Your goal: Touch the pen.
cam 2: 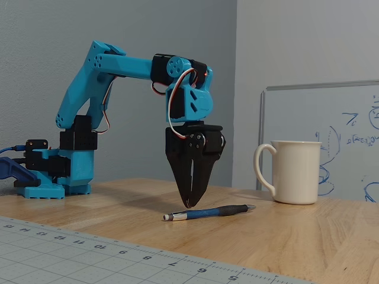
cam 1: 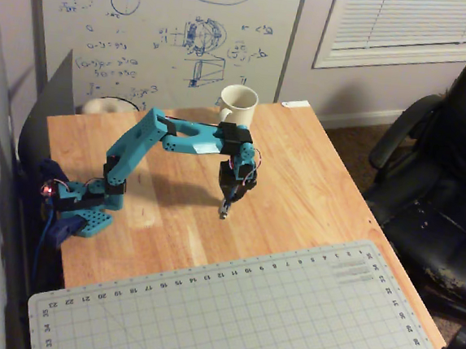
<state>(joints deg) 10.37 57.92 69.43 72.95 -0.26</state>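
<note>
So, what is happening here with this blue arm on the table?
A blue robot arm on a wooden table points its black claw straight down over a dark blue pen. The claw looks shut, and its tips hang just above the pen's middle; whether they touch it yet cannot be told. A white mug stands upright on the right in the fixed view, apart from the pen. A grey cutting mat lies at the table's near edge.
</note>
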